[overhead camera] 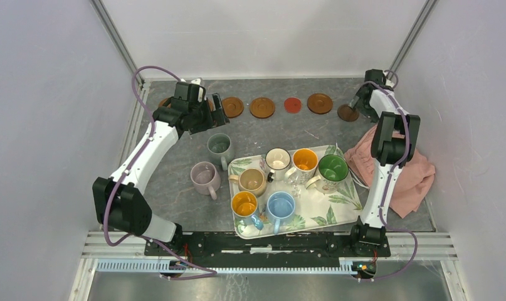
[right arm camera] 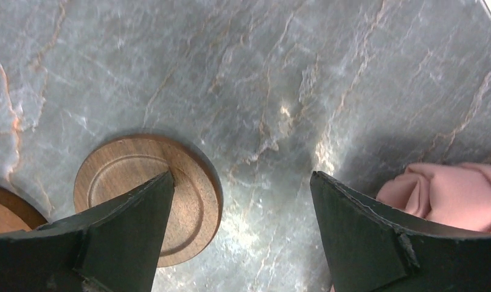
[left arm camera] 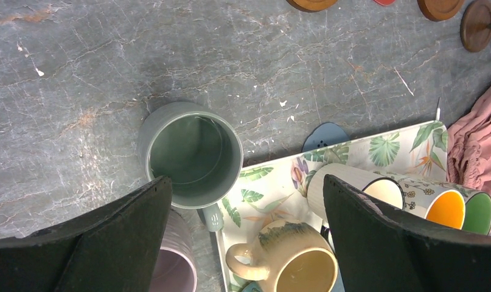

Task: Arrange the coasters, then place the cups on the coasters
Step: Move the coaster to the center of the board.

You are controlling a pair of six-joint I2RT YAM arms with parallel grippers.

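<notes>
Coasters (overhead camera: 262,107) in a row at far edge; cups (overhead camera: 280,204) off them.
Left gripper (left arm camera: 246,188) wide open above grey-green cup (left arm camera: 194,152); right gripper (right arm camera: 243,176) wide open (nothing held) over end coaster (right arm camera: 148,194); six cups on tray (overhead camera: 341,199).

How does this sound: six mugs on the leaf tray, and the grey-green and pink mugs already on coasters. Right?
Wrong on one point: the grey-green mug and the pink mug stand on the bare table beside the tray, not on coasters, which lie along the far edge. The top view shows it. Six mugs are on the tray.
</notes>
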